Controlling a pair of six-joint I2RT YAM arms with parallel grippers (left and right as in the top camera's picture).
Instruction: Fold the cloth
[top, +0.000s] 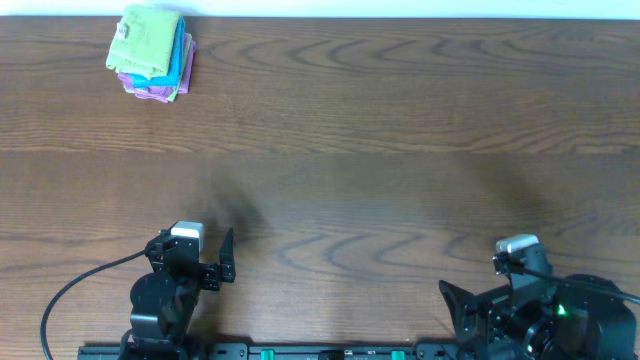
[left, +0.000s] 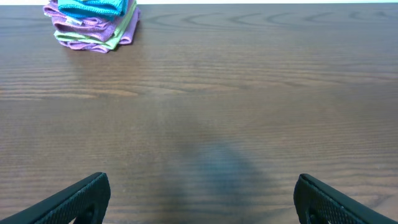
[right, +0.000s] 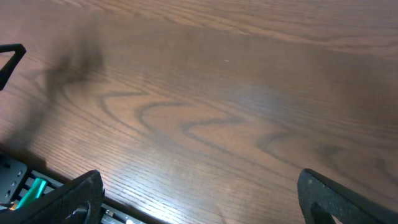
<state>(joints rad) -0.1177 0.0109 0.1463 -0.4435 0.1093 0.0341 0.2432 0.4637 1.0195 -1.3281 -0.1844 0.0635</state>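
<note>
Well apart from the cloth stack (top: 152, 55), on its near side, the left gripper (left: 202, 182) hovers low over the surface (top: 400, 150) with its jaws spread wide and nothing between them (released state). Both black fingers (left: 81, 199) show at the lower corners of the left wrist view, with bare wood grain between them. Its aim is toward the stack, which appears at the upper left of that view.

Farther from the stack, off to its right and also on its near side, the right gripper (right: 200, 179) is likewise released. Its jaws stand fully apart and grasp nothing. Only brown wood grain lies ahead of it in the right wrist view.

A black cable (top: 80, 290) curves away from the wrist of the left arm, on the side of the arm away from the right gripper.

The cloth (top: 148, 38), lime-green and compact, lies on top of the stack in the overhead view. Neither gripper touches it. Directly beneath it a bright blue cloth (top: 184, 55) shows along the stack's right side. A pink and purple cloth (top: 150, 90) shows at the stack's near edge (the exact number of layers cannot be told). The stack stands at the far left corner of the surface.
</note>
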